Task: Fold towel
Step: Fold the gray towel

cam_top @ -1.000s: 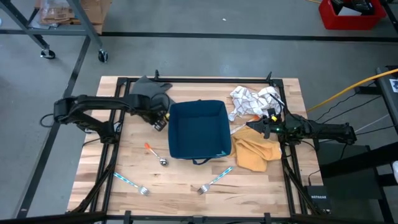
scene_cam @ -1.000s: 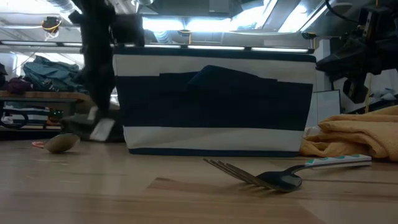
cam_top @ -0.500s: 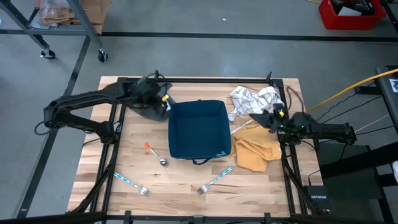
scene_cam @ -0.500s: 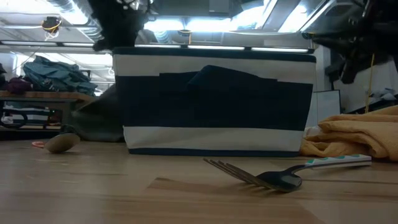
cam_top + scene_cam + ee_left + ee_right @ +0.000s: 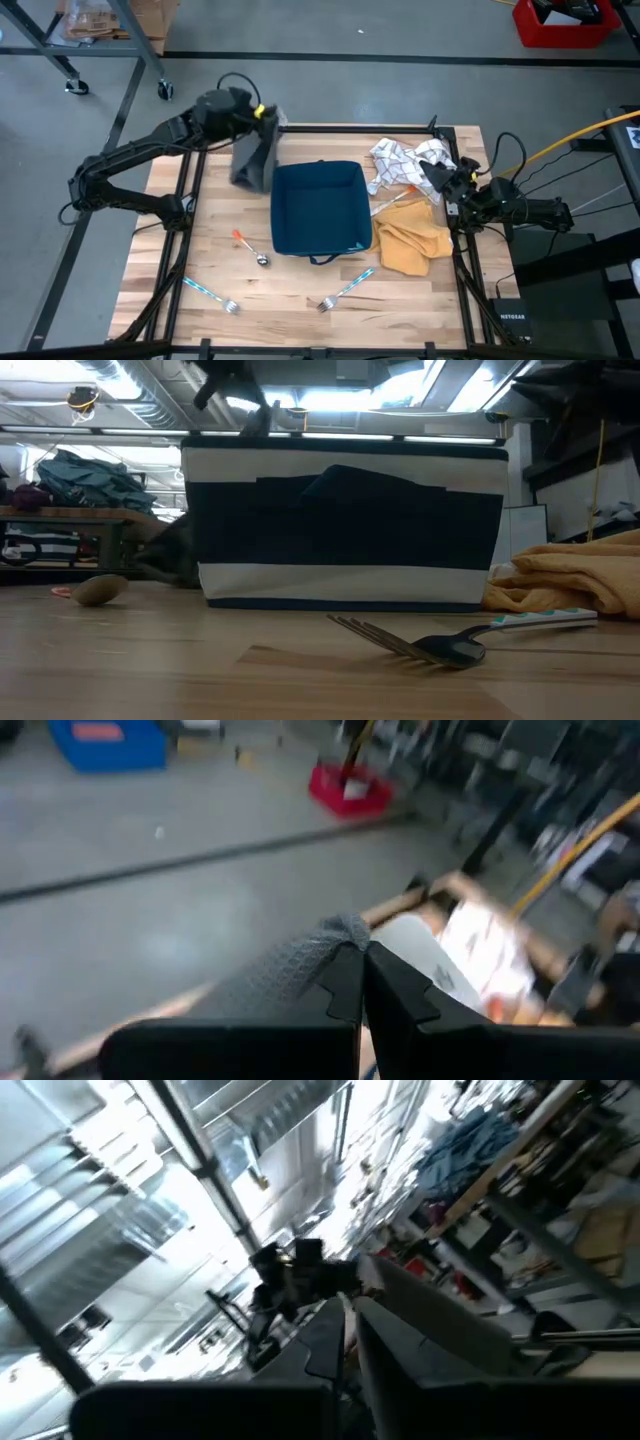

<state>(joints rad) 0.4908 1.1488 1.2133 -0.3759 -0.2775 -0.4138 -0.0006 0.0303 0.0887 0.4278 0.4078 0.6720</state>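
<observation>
Here, the scene by part:
Left gripper: the left gripper [image 5: 262, 113] is raised over the far left corner of the table [image 5: 200, 250], its fingers [image 5: 345, 982] pinched tight on a corner of the grey towel [image 5: 253, 160].
Towel: the grey towel hangs down from that pinch as a narrow drape, just beside the far left corner of the blue bin [image 5: 318, 205]; in the low view its lower part [image 5: 172, 555] shows dark at the bin's left side, seemingly reaching the tabletop, though the view there is too dim to be sure.
Right gripper: the right gripper [image 5: 432, 172] is lifted above the patterned white cloth [image 5: 400, 158] at the table's far right, pointed upward; its own camera looks at ceiling lights past fingers [image 5: 325, 1342] drawn nearly together with nothing seen between them.
Bin: navy with white bands, open-topped, standing at the table's middle.
Mustard cloth: the mustard cloth [image 5: 412, 245] lies crumpled just right of the bin, below the right arm.
Cutlery: a spoon [image 5: 255, 253] with an orange handle lies left of the bin; two forks [image 5: 345, 290] with pale blue handles lie near the front edge, well apart from each other.
</observation>
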